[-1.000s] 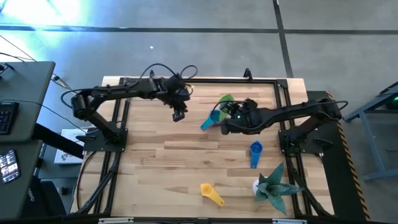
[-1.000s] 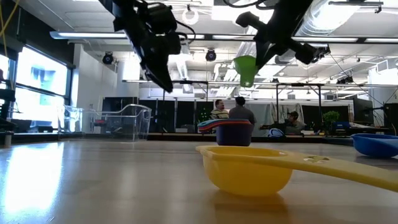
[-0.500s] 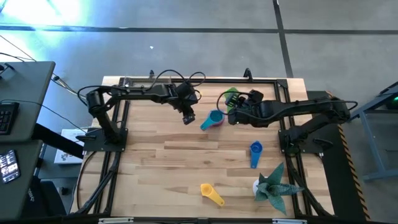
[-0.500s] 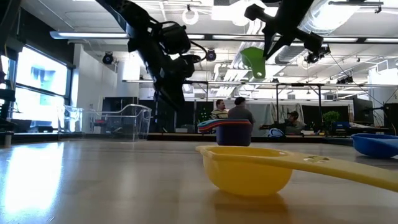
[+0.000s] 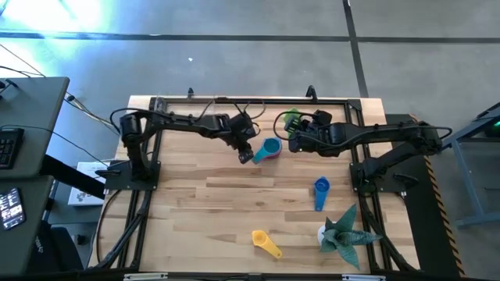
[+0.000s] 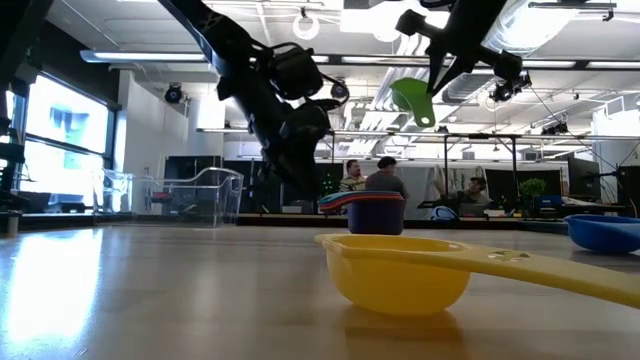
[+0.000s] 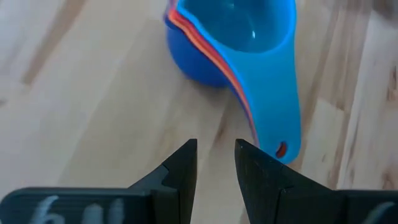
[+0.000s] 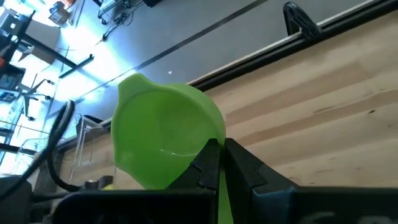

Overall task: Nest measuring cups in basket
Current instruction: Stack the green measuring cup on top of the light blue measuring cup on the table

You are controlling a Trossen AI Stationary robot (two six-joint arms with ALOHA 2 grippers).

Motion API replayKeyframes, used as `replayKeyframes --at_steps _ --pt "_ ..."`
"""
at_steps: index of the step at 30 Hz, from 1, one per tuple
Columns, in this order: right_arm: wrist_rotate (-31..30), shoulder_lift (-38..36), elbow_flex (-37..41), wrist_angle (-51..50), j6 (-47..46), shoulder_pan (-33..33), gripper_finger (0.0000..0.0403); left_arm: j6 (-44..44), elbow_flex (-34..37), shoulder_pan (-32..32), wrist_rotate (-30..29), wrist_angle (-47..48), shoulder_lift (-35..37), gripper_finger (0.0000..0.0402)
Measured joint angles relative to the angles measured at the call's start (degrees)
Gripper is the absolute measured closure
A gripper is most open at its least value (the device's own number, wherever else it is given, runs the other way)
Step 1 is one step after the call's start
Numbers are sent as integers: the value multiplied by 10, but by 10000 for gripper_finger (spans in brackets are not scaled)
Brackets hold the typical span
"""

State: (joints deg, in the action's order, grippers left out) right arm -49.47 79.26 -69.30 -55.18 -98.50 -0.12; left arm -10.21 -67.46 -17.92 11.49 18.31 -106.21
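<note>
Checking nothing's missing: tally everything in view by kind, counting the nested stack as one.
nested cup stack: 1
loose cups, the dark blue cup and yellow cup: 2
green cup in right gripper: 1
plant figure: 1
basket: 1
Total: 6

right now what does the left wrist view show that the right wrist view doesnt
Only the left wrist view shows the nested cup stack on the table, light blue cup on top with orange and red rims under it in a dark blue cup, and the left gripper, jaws slightly apart with nothing between them, just short of the stack's handles. Only the right wrist view shows the green measuring cup, the right gripper shut on its handle, held above the table. Both show the wooden table.
</note>
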Motion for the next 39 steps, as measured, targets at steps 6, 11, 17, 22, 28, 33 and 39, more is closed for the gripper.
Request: replayKeyframes --at_steps 6,11,17,22,28,33,39 --pt "2 0 0 -1 2 0 403 -18 0 14 -7 -29 -9 304" --pt "5 0 0 -1 10 0 403 -18 0 19 -32 -35 -9 304" --pt "6 0 0 -1 10 1 403 -17 0 26 -34 -35 -9 304" --pt "8 0 0 2 10 2 402 -17 0 34 -52 -35 -9 304" --pt "9 0 0 6 10 2 402 -17 0 38 -53 -38 -9 304" --pt "9 0 0 6 10 2 402 -18 -1 50 -45 -63 -20 305" --pt "9 0 0 6 10 2 402 -17 0 66 -33 -73 -45 311"
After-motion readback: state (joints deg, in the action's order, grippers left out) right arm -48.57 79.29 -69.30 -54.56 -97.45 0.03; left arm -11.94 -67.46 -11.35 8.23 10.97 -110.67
